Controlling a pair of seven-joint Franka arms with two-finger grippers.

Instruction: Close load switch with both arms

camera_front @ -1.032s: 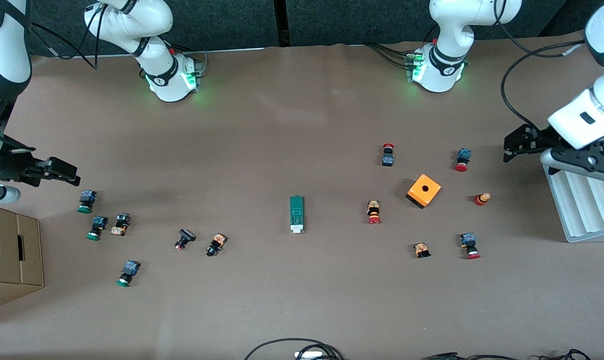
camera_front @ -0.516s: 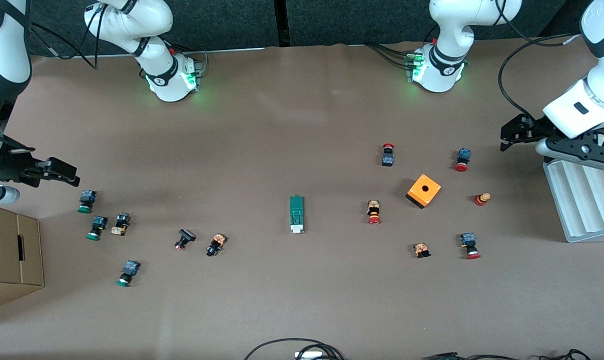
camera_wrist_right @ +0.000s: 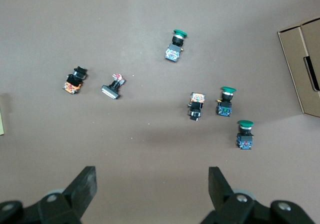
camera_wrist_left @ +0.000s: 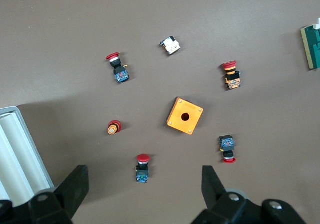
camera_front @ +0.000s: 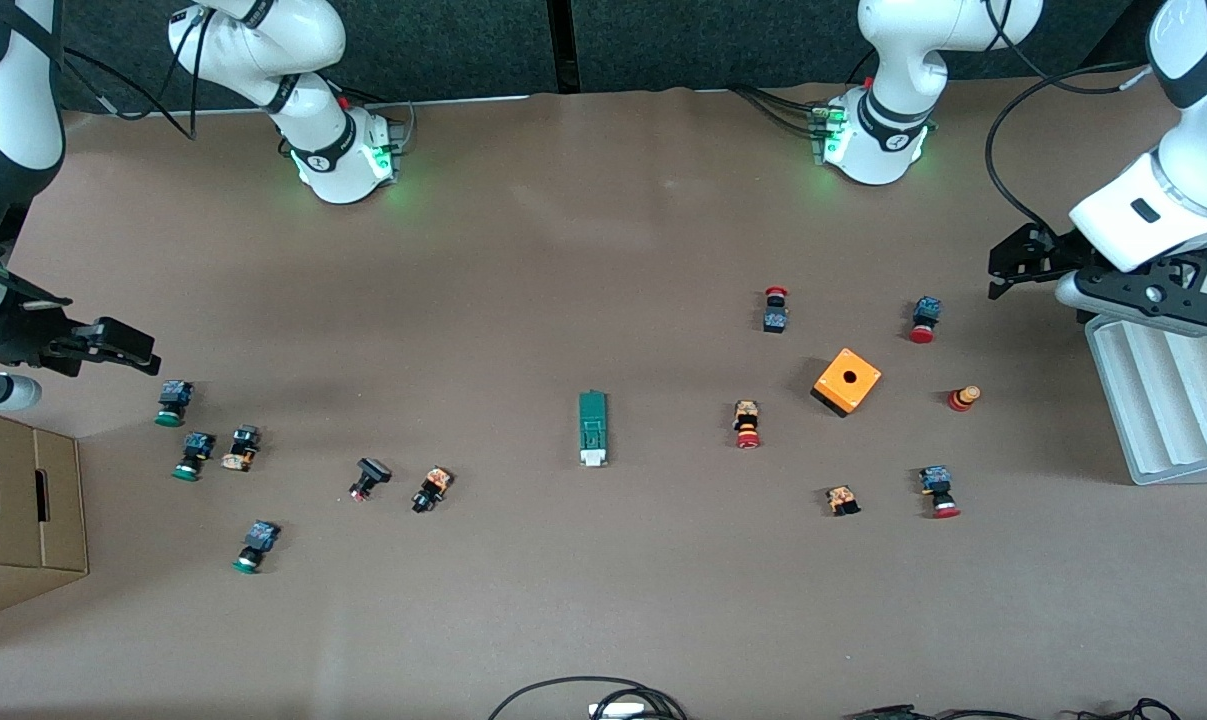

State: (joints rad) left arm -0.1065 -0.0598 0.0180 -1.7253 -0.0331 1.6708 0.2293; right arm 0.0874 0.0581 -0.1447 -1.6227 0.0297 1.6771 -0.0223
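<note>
The load switch (camera_front: 592, 428), a narrow dark-green block with a white piece at its nearer end, lies flat at the middle of the table. Its edge shows in the left wrist view (camera_wrist_left: 312, 45). My left gripper (camera_front: 999, 272) is open and empty, in the air over the table at the left arm's end, beside a white tray. In its wrist view (camera_wrist_left: 144, 184) it hangs over a red push button (camera_wrist_left: 142, 167). My right gripper (camera_front: 135, 345) is open and empty, over the right arm's end, above the green push buttons. Its wrist view (camera_wrist_right: 152, 184) shows bare table between the fingers.
An orange cube with a hole (camera_front: 847, 381) and several red-capped push buttons (camera_front: 747, 424) lie toward the left arm's end. Several green-capped buttons (camera_front: 194, 455) lie toward the right arm's end. A cardboard box (camera_front: 23, 500) and a white ridged tray (camera_front: 1163, 400) stand at the table's ends.
My left gripper has moved a little toward the table's middle and toward the robots' bases. The right arm and the load switch have not moved.
</note>
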